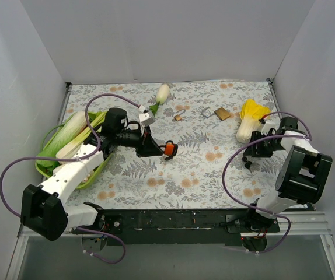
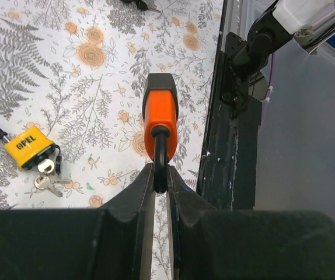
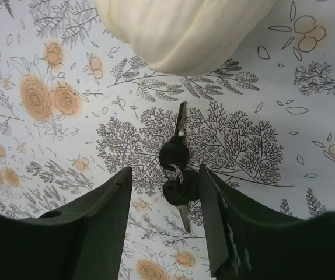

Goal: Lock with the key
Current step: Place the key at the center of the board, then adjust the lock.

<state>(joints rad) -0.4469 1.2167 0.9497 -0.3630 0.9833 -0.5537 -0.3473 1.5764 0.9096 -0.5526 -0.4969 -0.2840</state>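
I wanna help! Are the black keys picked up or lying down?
Lying down: the black keys rest on the table inside the open right gripper.

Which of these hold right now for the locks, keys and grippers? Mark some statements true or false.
1. The left gripper is shut on the orange padlock's shackle. True.
2. The right gripper is clamped on the black-headed keys. False: its fingers stand open on either side of them.
3. A key bunch lies at the yellow padlock. True.
4. The orange padlock rests in a basket. False: the left gripper holds it.
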